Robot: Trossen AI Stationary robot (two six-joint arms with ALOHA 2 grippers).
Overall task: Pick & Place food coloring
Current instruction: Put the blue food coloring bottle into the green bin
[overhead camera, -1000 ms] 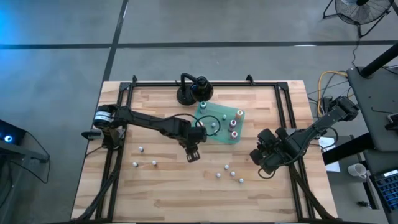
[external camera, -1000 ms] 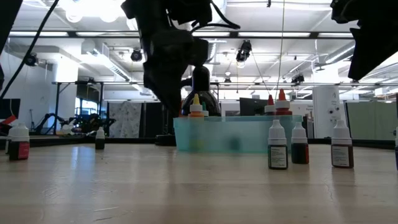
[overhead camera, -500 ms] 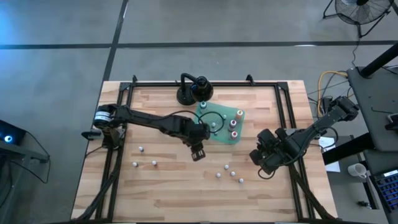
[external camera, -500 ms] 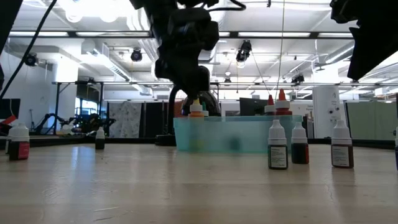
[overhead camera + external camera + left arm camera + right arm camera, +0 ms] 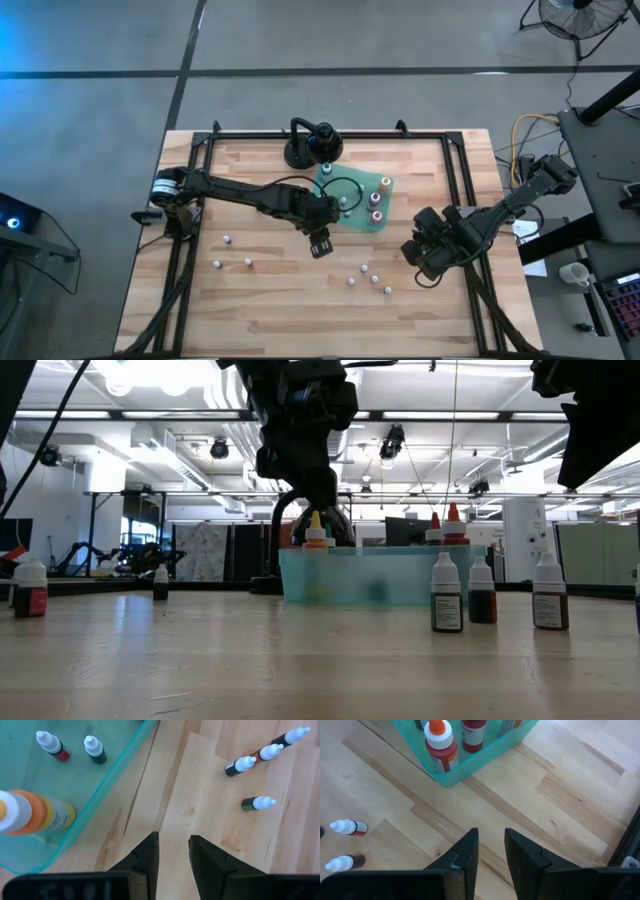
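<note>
The left gripper (image 5: 321,243) hangs above the wooden tabletop (image 5: 260,300) near its middle, just off the 7 o'clock corner of the shallow green tray (image 5: 385,222); in the left wrist view its two dark fingers (image 5: 149,857) stand a narrow gap apart with only bare wood between them, grasping nothing. The right gripper (image 5: 419,268) waits over the tabletop at about 4 o'clock from the tray, well apart from it; its fingers (image 5: 468,851) likewise show a narrow gap over bare wood and grasp nothing. The food coloring bottles are split between tray and tabletop: inside the tray stand an orange-labelled bottle (image 5: 35,814), a red-labelled one (image 5: 51,744) and a dark green one (image 5: 94,748), and the right wrist view shows a red bottle with an orange cap (image 5: 441,745) upright against the tray's near wall; from above, several caps show in the tray, toward its 3 o'clock side (image 5: 377,206). Loose bottles stand on the wood at 6 o'clock from the tray in a small cluster (image 5: 368,274), between the two grippers and nearer the front edge; three more (image 5: 232,254) stand apart toward 8 o'clock, at the left front of the tabletop. A black round-based stand (image 5: 310,145) sits at 11 o'clock from the tray, near the far edge.
</note>
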